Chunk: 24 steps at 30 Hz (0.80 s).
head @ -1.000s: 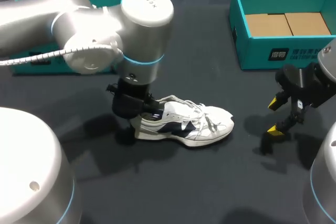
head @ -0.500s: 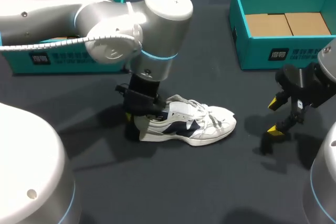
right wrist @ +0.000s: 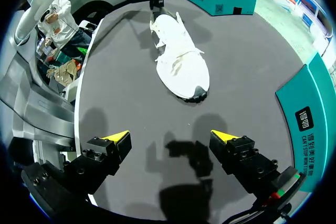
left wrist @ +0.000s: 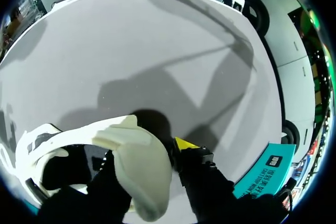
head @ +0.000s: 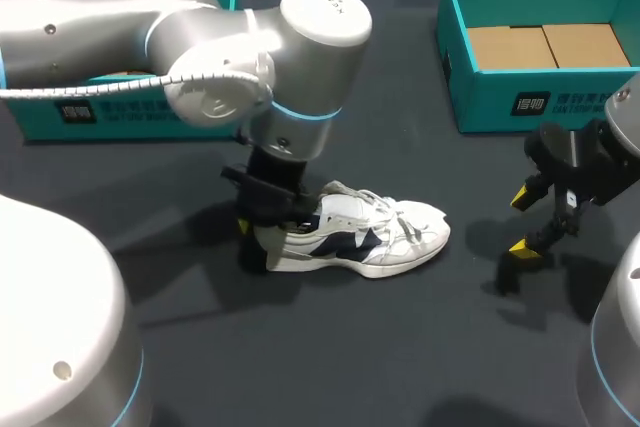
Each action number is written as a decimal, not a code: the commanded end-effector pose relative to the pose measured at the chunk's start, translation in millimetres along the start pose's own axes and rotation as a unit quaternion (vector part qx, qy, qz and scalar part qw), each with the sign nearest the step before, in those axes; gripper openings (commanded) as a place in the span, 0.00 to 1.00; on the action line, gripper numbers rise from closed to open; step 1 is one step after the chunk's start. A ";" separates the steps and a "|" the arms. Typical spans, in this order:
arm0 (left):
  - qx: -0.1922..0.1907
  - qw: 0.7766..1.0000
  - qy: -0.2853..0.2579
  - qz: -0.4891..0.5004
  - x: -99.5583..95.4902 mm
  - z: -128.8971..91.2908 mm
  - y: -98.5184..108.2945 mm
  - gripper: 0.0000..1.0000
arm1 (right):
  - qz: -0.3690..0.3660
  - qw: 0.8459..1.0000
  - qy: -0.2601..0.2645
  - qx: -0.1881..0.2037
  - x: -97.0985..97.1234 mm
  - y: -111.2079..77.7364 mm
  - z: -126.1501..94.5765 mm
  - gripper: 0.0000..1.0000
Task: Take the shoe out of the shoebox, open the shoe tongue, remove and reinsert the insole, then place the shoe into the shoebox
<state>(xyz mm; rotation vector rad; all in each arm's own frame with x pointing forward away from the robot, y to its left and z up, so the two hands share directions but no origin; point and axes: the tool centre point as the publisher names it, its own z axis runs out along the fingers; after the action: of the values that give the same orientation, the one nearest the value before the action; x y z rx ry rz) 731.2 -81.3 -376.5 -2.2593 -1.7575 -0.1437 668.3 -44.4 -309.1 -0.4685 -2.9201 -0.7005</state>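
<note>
Dark grey table (head: 400, 367) stretches out in front of you. Nearest, on your right side, the right end effector (head: 523, 222) hangs well above the table, its two yellow-tipped fingers spread wide apart with nothing between them. Farther in, near the middle, the white and navy shoe (head: 370, 237) rests on the table, toe towards the right end effector and well apart from it. Your left end effector (head: 260, 232) comes down at the shoe's heel and is clamped on it: one finger inside the opening, the other behind, the heel wall between them. At the far side, the right shoebox (head: 500, 102) stands open with brown cardboard on its floor. The left shoebox (head: 110, 117) sits partly hidden behind your left arm. The shoe lies outside both.
</note>
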 end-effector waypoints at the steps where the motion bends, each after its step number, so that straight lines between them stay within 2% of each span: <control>1: -0.009 1.000 -0.017 -0.007 11.0 -9.5 -9.1 1.00 | 0.000 1.000 -0.001 0.001 1.3 -0.3 0.4 1.00; 6: -0.022 0.999 -0.041 -0.027 23.5 -34.1 -17.9 1.00 | 0.000 1.000 -0.001 0.001 1.3 -0.3 0.4 1.00; 12: -0.025 0.993 -0.094 -0.067 52.2 -83.2 -31.4 1.00 | 0.000 1.000 -0.001 0.001 1.3 -0.3 0.4 1.00; 15: 0.016 0.984 -0.134 -0.115 72.8 -104.5 -33.9 1.00 | 0.000 1.000 -0.001 0.001 1.3 -0.3 0.4 1.00; 17: 0.079 0.972 -0.162 -0.152 90.2 -110.3 -35.3 1.00 | 0.000 1.000 -0.001 0.001 1.3 -0.3 0.4 1.00; 18: 0.091 0.970 -0.165 -0.156 96.5 -110.0 -37.2 1.00 | 0.000 1.000 -0.001 0.001 1.3 -0.3 0.4 1.00; 24: 0.091 0.970 -0.165 -0.156 96.5 -110.0 -37.2 1.00 | 0.000 1.000 -0.001 0.001 1.3 -0.3 0.4 1.00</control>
<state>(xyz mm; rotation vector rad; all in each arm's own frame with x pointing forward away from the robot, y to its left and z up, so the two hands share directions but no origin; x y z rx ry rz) 725.2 -26.0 -239.6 -1.9359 -2.1561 0.2327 668.3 -44.4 -309.1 -0.4686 -2.9201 -0.7005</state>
